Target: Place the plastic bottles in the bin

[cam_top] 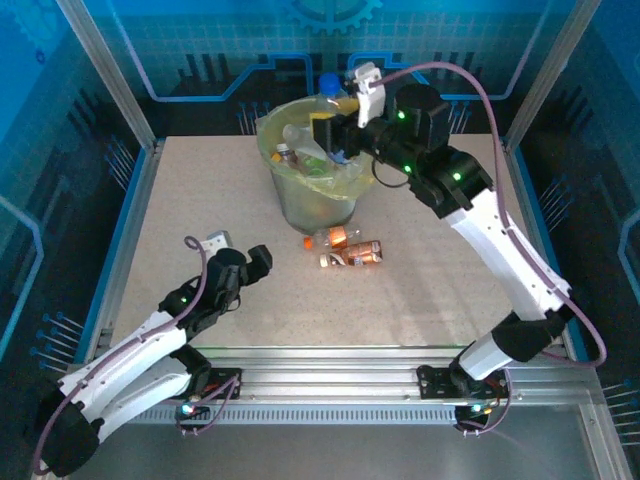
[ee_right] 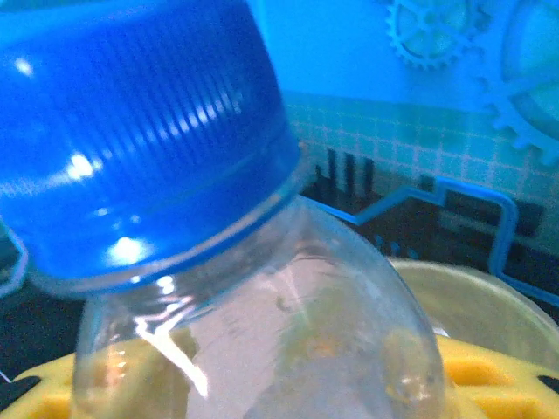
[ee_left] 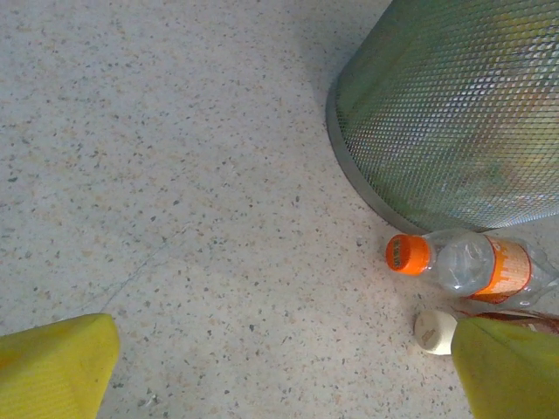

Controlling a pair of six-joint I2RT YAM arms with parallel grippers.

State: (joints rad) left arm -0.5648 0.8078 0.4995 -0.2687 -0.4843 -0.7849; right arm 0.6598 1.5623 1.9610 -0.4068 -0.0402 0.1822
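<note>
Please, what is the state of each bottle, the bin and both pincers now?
bin: upright, bag-lined, bottles inside
blue-capped bottle: capped, held above the bin
orange-capped bottle: capped, lying by the bin
white-capped bottle: capped, lying beside it
left pincer: open, empty
right pincer: shut on the blue-capped bottle

From the left wrist, the mesh bin [ee_left: 454, 113] runs off the top and right edges. The orange-capped bottle [ee_left: 463, 262] loses its base to the right edge. A yellow finger [ee_left: 511, 371] of the left tool [ee_left: 279, 375] hides the white-capped bottle [ee_left: 435, 332] beyond its cap. From the right wrist, the blue-capped bottle [ee_right: 262, 332] is cropped below.
</note>
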